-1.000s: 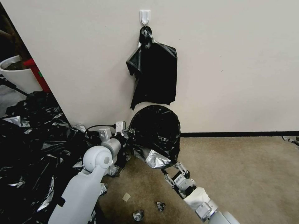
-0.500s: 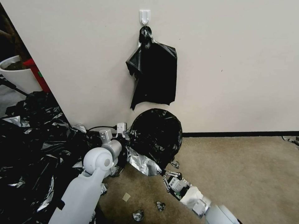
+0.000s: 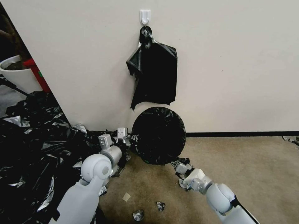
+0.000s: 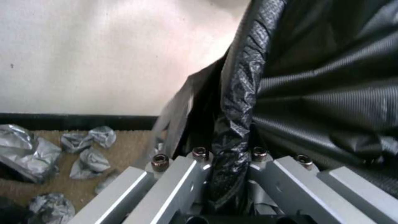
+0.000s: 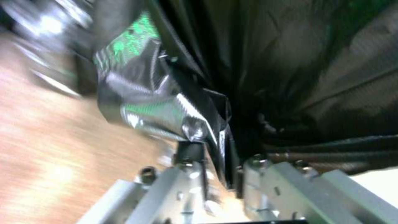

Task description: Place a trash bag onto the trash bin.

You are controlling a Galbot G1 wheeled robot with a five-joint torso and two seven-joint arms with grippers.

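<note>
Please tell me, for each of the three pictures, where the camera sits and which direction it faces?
Head view: on the head, facing forward and down at the wall and the trash bag stretched over the trash bin; both arms show, left pincer, right pincer.
Left wrist view: on the left wrist, facing along the left pincer, shut on the bag's rolled edge.
Right wrist view: on the right wrist, facing along the right pincer, slightly open around bag film.
Shared: all three show the trash bag.
</note>
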